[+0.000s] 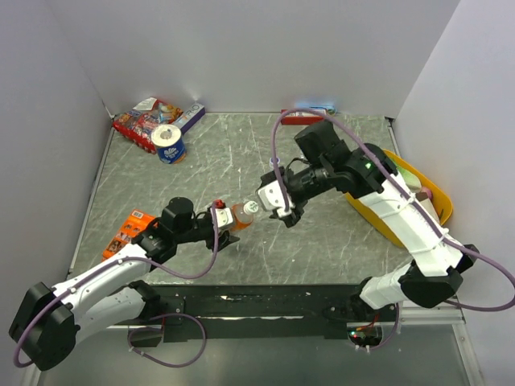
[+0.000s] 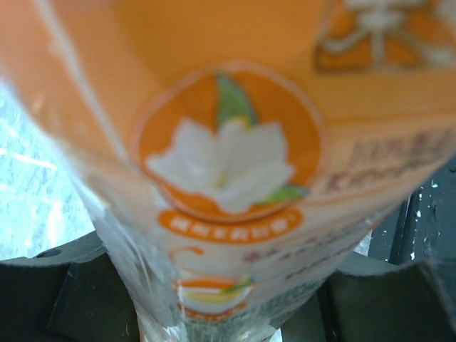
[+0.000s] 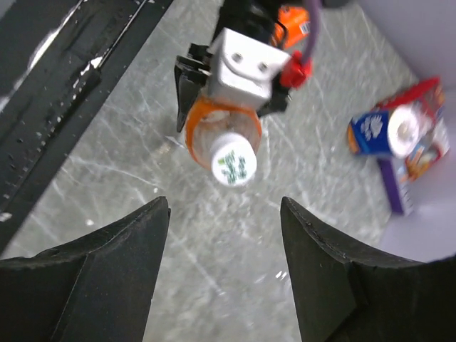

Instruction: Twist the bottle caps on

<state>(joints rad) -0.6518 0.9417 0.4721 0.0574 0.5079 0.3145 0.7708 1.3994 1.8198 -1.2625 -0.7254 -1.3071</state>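
My left gripper is shut on the small orange bottle and holds it tilted, neck toward the right arm. Its orange label fills the left wrist view. A white cap with green print sits on the bottle's mouth, also seen from above. My right gripper is open and empty, just right of the cap and apart from it. In the right wrist view the cap lies beyond the spread fingertips. A small blue-rimmed cap is in view behind my right gripper.
A blue-and-white tape roll and a red snack pack lie at the back left. An orange packet lies near the left arm. A yellow bin stands at the right behind the right arm.
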